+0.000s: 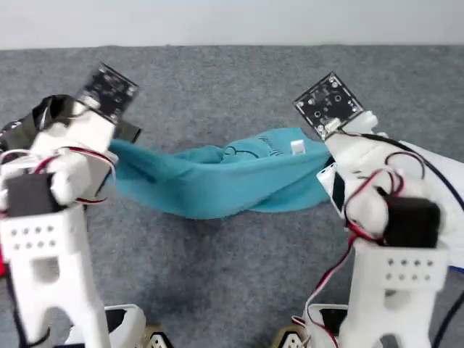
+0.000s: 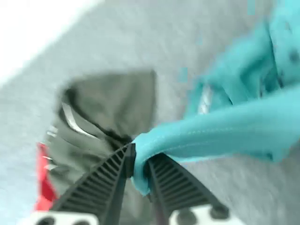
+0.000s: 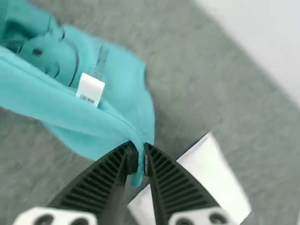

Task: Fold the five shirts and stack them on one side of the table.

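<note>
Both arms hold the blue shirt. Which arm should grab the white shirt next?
Probably the right. The right gripper, shut on the blue shirt, sits just beside the white shirt. The left gripper holds the other end, near a grey shirt.

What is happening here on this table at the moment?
Two robot arms hold one teal shirt stretched between them over the grey table. The left gripper has its jaws shut on one end, the right gripper on the other end. A dark grey garment lies by the left arm, a white cloth by the right.
</note>
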